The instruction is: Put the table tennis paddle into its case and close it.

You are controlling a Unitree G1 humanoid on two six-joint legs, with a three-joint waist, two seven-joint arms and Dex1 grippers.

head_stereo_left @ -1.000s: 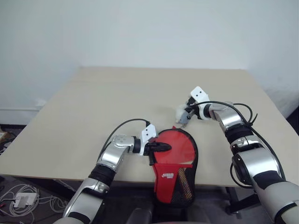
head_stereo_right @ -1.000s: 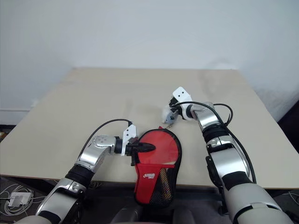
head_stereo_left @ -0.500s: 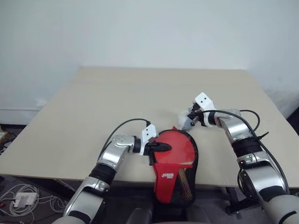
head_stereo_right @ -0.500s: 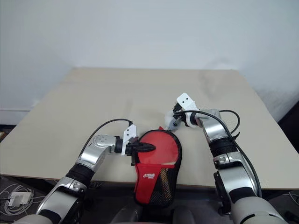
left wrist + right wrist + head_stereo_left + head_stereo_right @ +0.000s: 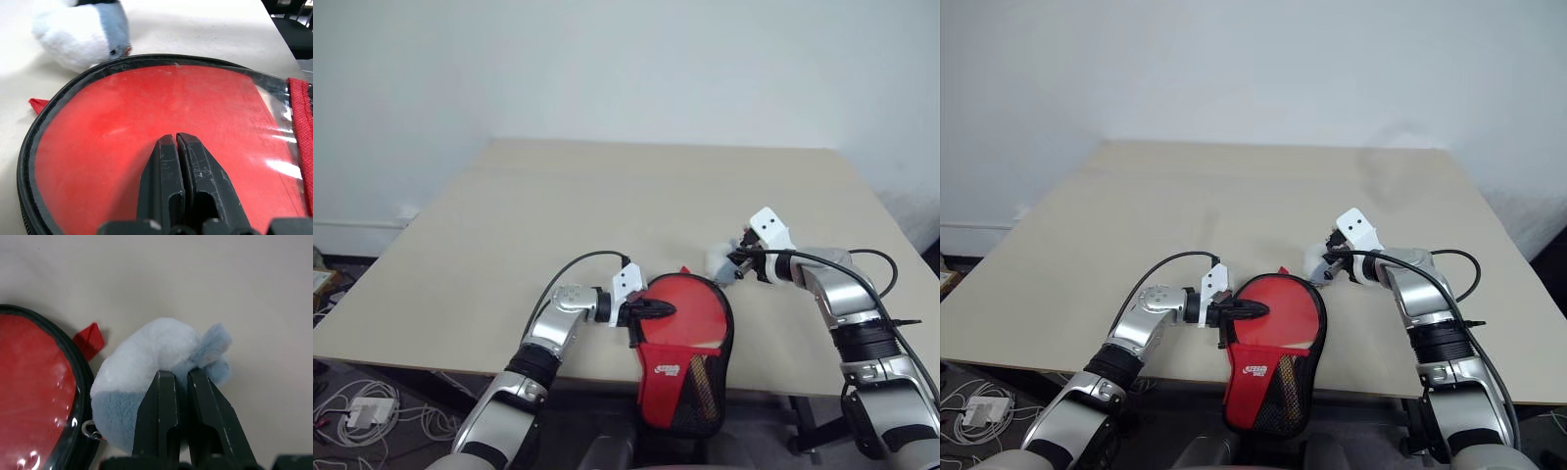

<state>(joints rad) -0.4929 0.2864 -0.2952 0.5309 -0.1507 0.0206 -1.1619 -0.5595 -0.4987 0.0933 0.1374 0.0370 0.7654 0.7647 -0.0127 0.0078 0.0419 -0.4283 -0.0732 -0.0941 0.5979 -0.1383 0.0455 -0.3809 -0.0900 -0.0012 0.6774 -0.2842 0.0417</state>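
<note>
**Case held flat at the table's front edge, plush charm gripped beside it**

A wide beige table [image 5: 558,206] is seen in front of a white wall. The case [image 5: 690,343] is laid at the near edge of the table, with its round red part on the tabletop and its narrow part with black mesh hanging over the edge. The table tennis paddle cannot be told apart from the red face under the clear cover of the case. The left gripper [image 5: 176,147] is rested on this red face, with its fingers pressed together and nothing between them. Just beside the far rim of the case, a small white and grey-blue plush charm [image 5: 156,362] is pinched by the right gripper [image 5: 180,382]. A small red tab [image 5: 89,339] is seen at the rim near it.
</note>
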